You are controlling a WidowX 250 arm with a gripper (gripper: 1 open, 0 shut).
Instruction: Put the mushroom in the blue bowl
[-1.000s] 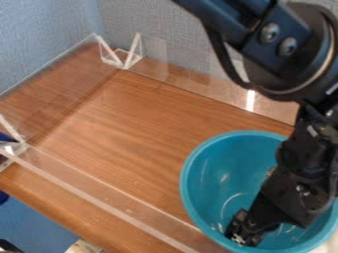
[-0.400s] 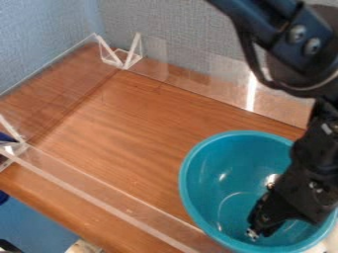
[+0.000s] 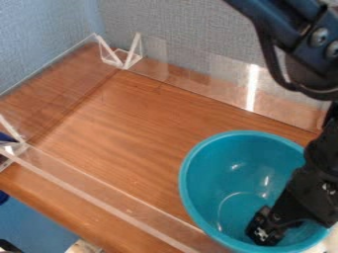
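I have a single fixed view, set high off one corner of the wooden table (image 3: pixel 119 124) and looking down across it at a slant toward the blue wall at 12 o'clock. It sits fairly close: the blue bowl (image 3: pixel 218 178) fills the 5 o'clock corner and the arm (image 3: pixel 297 40) runs off at 1 o'clock. With only this camera, no second view overlaps it.

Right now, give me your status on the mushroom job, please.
Tool down inside blue bowl, near its right side. Mushroom not visible, possibly hidden under tool. Nothing in the way.
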